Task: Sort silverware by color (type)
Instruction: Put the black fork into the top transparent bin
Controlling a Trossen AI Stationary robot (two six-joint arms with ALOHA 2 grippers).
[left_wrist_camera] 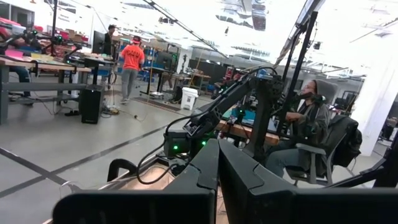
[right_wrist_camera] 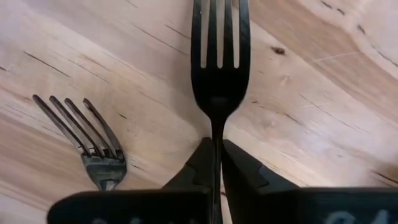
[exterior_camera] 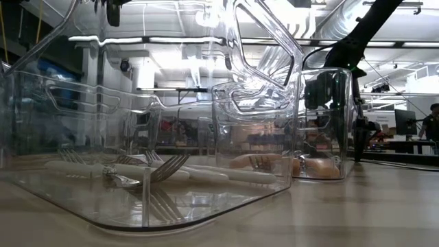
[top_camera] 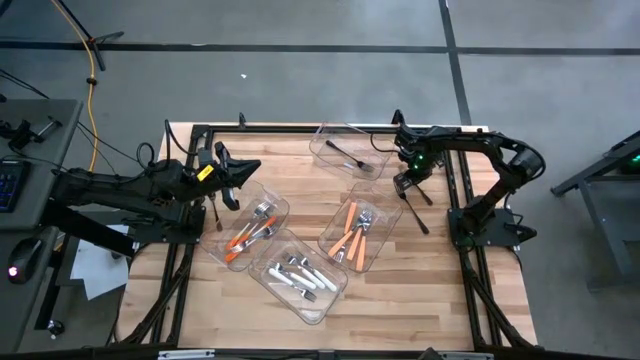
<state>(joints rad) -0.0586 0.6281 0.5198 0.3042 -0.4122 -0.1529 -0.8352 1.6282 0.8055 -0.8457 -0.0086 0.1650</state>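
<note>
Right gripper (right_wrist_camera: 214,163) has its fingers pinched tight on the neck of a black fork (right_wrist_camera: 217,56), held over bare table (top_camera: 420,290) just beside the far bin (top_camera: 330,150). A second black fork (right_wrist_camera: 87,140) lies on the wood next to it, and one black piece (top_camera: 350,155) is already in that bin. White-handled pieces (top_camera: 300,275) sit in the near bin; orange-handled ones are split across the other two bins (top_camera: 350,230), (top_camera: 248,235), with grey pieces mixed in. Looks mostly sorted; black set unfinished, at least two left to drop. Left gripper (left_wrist_camera: 217,180) is parked at the table's left edge, fingers together, holding nothing.
</note>
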